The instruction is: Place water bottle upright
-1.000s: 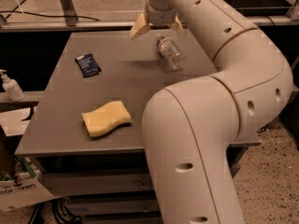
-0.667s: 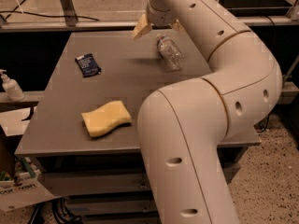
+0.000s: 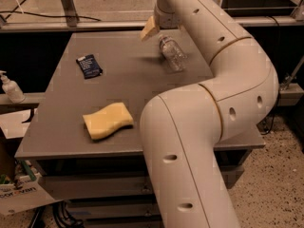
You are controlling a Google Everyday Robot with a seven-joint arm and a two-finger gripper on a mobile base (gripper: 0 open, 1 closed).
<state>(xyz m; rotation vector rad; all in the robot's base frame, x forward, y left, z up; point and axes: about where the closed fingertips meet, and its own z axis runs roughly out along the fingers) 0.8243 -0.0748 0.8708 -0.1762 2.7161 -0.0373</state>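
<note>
- The gripper (image 3: 151,28) stood over the far edge of the grey table (image 3: 52,127), at the end of the white arm (image 3: 223,94); it was spread fully open and holding nothing.
- The water bottle (image 3: 172,55) was on the far right part of the table, not upright. Its neck end pointed away towards the gripper and its base towards the near right.
- The bottle lay just below and to the right of the gripper. The neck end was the closest part, and contact could not be confirmed.
- Judgement: righting it depends on swinging that long axis up about the base.
- Against the frame a second before, the bottle had kept its place and lean. The arm's elbow had drawn in from the right edge, and the gripper had shifted little.
- The yellow sponge (image 3: 108,121) and dark packet (image 3: 89,65) lay well apart from the bottle.
</note>
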